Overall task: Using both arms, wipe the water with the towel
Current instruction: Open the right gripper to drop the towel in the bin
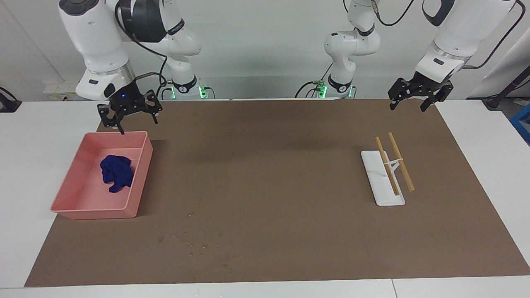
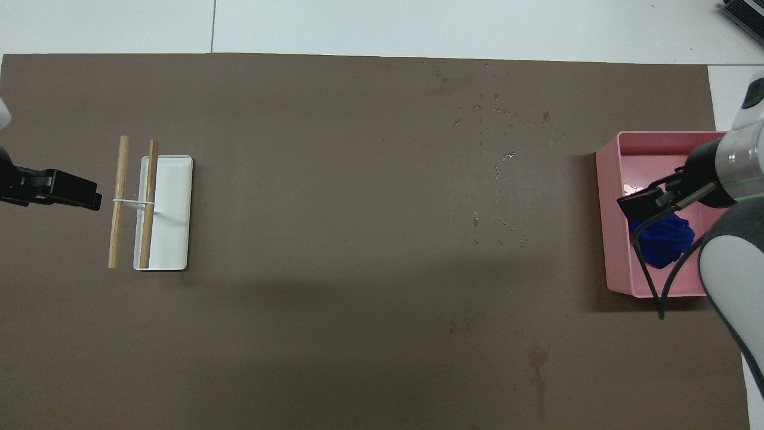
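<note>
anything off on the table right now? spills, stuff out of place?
Yes: water droplets lie scattered on the brown mat, farther from the robots than the pink bin. The towel sits crumpled in that bin, in neither gripper. One wooden stick hangs off the white slab.

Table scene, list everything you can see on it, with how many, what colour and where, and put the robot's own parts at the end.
towel: one, navy blue, crumpled in the pink bin
pink bin: one, pink, at the right arm's end of the mat
brown mat: one, brown, covering most of the table
water drops: scattered, on the mat, farther from the robots than the bin
white slab: one, white, at the left arm's end
wooden sticks: two, tan, lengthwise along the slab, one beyond its edge
right gripper: black, open, above the bin's nearer edge
left gripper: black, open, raised over the mat beside the slab, waiting
</note>
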You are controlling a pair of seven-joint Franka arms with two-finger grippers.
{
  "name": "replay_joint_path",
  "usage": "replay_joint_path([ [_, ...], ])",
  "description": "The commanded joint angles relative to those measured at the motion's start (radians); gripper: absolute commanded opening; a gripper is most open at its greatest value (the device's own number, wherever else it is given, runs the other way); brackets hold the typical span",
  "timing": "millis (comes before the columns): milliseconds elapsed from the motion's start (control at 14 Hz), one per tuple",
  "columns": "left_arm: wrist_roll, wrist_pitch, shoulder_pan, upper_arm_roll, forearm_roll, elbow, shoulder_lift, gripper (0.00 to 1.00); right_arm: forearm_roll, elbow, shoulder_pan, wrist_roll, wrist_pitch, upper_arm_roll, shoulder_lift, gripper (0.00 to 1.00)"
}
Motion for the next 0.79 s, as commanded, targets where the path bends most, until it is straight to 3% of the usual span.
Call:
replay_joint_path([
  [0, 0.005, -0.009, 0.003, -0.002, 0.009, -0.023, -0.023, 1.0, 0.02, 0.027, -0.009, 0.052, -0.045, 0.014, 0.004, 1.0],
  [500, 0.005, -0.009, 0.003, -0.002, 0.011, -0.023, -0.023, 1.0, 0.03, 0.006, -0.008, 0.064, -0.071, 0.019, -0.031, 1.0],
  [714, 0.005, -0.009, 0.003, -0.002, 0.009, -0.023, -0.023, 1.0, 0.078, 0.032, 0.067, 0.225, -0.073, -0.028, -0.029, 1.0],
])
